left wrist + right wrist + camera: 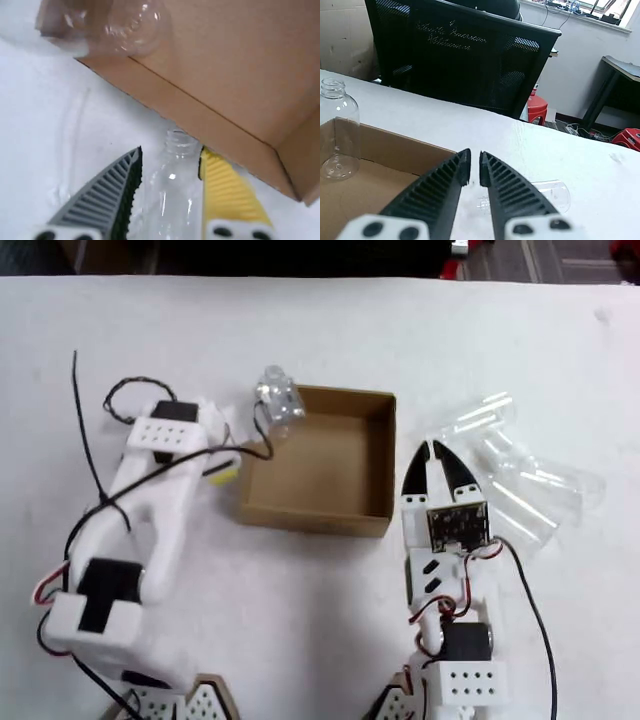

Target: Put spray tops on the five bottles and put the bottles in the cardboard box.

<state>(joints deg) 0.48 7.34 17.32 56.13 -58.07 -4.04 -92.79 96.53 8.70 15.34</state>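
The open cardboard box (375,455) sits mid-table. A clear bottle (277,400) with a bare neck stands upright in its far left corner, also seen in the left wrist view (125,22) and the right wrist view (337,130). My left gripper (228,468) is low against the outside of the box's left wall (210,120). Its grey and yellow fingers are shut on another clear uncapped bottle (172,195), neck toward the wall. My right gripper (433,447) hovers just right of the box, slightly open and holding nothing (475,170). Several clear bottles (525,480) lie beyond it.
Black cables (85,440) loop over the table around the left arm. One lying bottle (552,190) is just past the right fingertips. A black mesh chair (465,55) stands behind the table's far edge. Bare white tabletop (300,610) lies between the two arms.
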